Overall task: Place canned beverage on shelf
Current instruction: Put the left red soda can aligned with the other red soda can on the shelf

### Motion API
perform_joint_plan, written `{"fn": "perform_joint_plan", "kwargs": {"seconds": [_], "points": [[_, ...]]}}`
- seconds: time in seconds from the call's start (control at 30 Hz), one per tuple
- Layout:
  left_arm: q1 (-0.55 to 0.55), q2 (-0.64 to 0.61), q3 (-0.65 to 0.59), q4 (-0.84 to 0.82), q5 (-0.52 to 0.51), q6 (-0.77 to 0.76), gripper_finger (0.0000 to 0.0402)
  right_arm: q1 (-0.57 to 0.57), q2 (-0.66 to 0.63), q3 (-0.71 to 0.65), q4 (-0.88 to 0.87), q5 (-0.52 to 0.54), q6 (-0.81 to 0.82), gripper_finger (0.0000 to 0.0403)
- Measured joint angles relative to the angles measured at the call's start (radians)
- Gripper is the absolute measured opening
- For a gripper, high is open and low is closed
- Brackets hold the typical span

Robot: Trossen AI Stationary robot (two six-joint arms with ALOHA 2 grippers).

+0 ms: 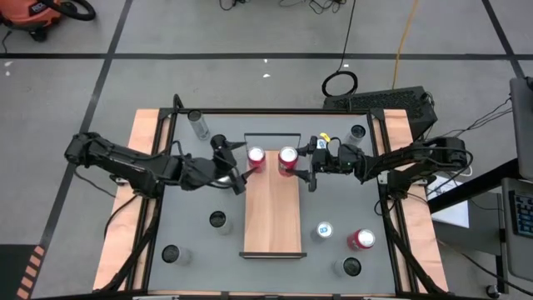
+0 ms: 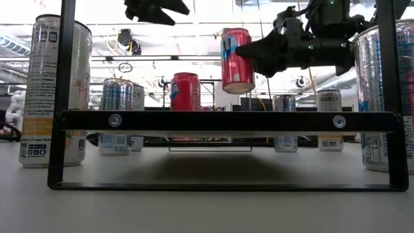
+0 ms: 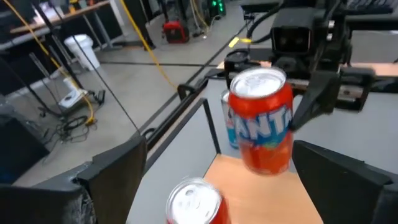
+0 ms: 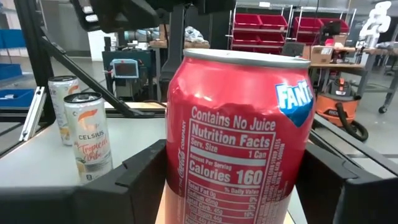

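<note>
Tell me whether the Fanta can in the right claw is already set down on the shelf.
Not yet. In the low view the Fanta can hangs upright, held by the right claw, its base clearly above the shelf.

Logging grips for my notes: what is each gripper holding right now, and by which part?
The right gripper holds a red Fanta can by its sides, above the shelf. The left gripper is open, holding nothing.

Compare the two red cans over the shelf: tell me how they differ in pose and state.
1. The Fanta can hangs in the air above the shelf, while the other red can stands on the board.
2. The right gripper is clamped on the Fanta can; the other red can is free, with the left gripper open beside it.

Both are red, upright and unopened-looking, near the shelf's railed end.
</note>
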Motion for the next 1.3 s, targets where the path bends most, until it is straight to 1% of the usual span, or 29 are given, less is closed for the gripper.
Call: {"fn": "perform_joint_plan", "kwargs": {"seconds": [0.2, 0.3, 0.6, 0.9, 1.07, 1.3], "points": [[-0.001, -0.070, -0.163, 0.206, 0.013, 0.014, 0.0397, -0.020, 0.023, 0.001, 0.007, 0.001, 0.003, 0.0256], [-0.001, -0.107, -0.210, 0.218, 0.019, 0.013, 0.0397, -0.034, 0.039, 0.003, 0.020, -0.002, 0.001, 0.0256], [0.007, -0.133, -0.223, 0.224, 0.045, 0.088, 0.0397, -0.069, 0.109, 0.027, 0.022, -0.004, 0.021, 0.0256], [0.011, -0.134, -0.223, 0.217, 0.047, 0.011, 0.0397, -0.070, 0.113, 0.028, 0.014, -0.012, 0.014, 0.0256], [0.011, -0.131, -0.223, 0.215, 0.092, -0.021, 0.0397, -0.070, 0.113, 0.028, 0.014, -0.031, 0.008, 0.0256], [0.010, -0.129, -0.223, 0.214, 0.097, -0.041, 0.0397, -0.060, 0.113, 0.029, 0.015, -0.029, 0.014, 0.0256]]}}
